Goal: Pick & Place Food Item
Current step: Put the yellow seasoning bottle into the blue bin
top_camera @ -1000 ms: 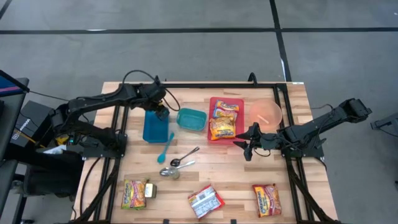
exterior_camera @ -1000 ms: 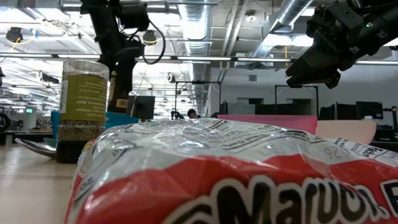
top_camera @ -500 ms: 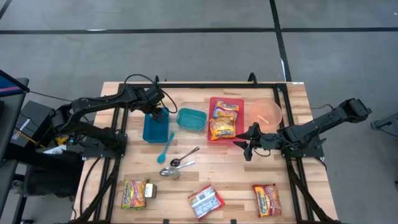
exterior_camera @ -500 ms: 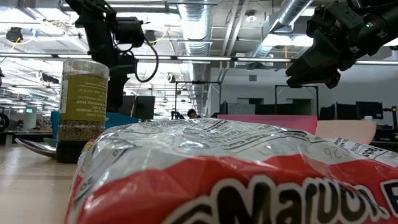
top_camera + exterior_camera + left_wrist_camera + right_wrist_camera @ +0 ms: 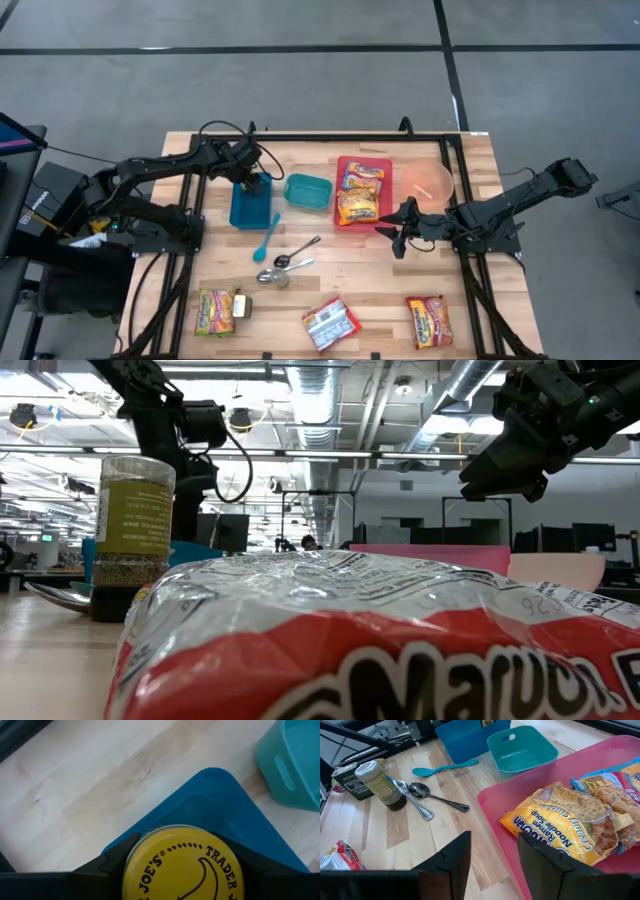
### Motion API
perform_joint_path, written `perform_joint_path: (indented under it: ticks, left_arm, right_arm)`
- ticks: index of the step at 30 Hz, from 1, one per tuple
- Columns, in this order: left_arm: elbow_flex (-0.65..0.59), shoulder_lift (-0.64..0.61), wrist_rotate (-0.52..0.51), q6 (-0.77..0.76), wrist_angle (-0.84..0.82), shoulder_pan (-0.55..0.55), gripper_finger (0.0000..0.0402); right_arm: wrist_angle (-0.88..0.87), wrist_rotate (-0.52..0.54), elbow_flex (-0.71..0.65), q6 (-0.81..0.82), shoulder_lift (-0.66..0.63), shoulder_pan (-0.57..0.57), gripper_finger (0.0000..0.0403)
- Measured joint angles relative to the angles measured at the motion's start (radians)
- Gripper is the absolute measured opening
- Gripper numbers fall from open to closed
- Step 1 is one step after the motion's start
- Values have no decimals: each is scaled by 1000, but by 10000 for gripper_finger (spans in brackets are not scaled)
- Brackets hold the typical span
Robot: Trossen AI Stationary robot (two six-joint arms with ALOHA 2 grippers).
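My left gripper [image 5: 251, 182] is over the far right part of the blue tray [image 5: 250, 208], shut on a jar with a yellow printed lid [image 5: 183, 866]. The jar's body is hidden beneath its lid. My right gripper [image 5: 492, 854] hangs open above the table beside the red tray [image 5: 345, 168], its fingers holding nothing. In that tray lie two noodle packets [image 5: 560, 820]. A teal tub [image 5: 307, 191] stands between the two trays. My left gripper pinches the jar between its two fingers [image 5: 107, 865] at opposite sides, just under the yellow lid's rim [image 5: 131, 862]. The fingers come steeply from above. The jar stands upright over the blue tray [image 5: 220, 802]; whether its bottom touches the tray I cannot tell.
A blue spoon [image 5: 266, 238], two metal spoons [image 5: 292, 260] and a spice jar [image 5: 272, 278] lie mid-table. Three noodle packets [image 5: 217, 308] [image 5: 330, 323] [image 5: 428, 320] line the near edge. A pink bowl [image 5: 428, 182] sits at the far right.
My left gripper has sunk toward the blue tray and shifted a little toward the table's left edge, carrying the jar upright. My right gripper has kept still.
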Motion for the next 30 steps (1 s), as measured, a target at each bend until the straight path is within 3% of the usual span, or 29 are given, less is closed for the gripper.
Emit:
perform_joint_path:
  ticks: [8, 24, 30]
  left_arm:
    - [-63, 0, 8, 0, 52, 13, 214]
    - [-66, 0, 18, 0, 105, 12, 221]
    - [-66, 0, 95, -1, 179, 12, 210]
  right_arm:
    - [0, 0, 0, 0, 0, 0, 156]
    - [0, 0, 0, 0, 0, 0, 156]
    - [0, 0, 0, 0, 0, 0, 156]
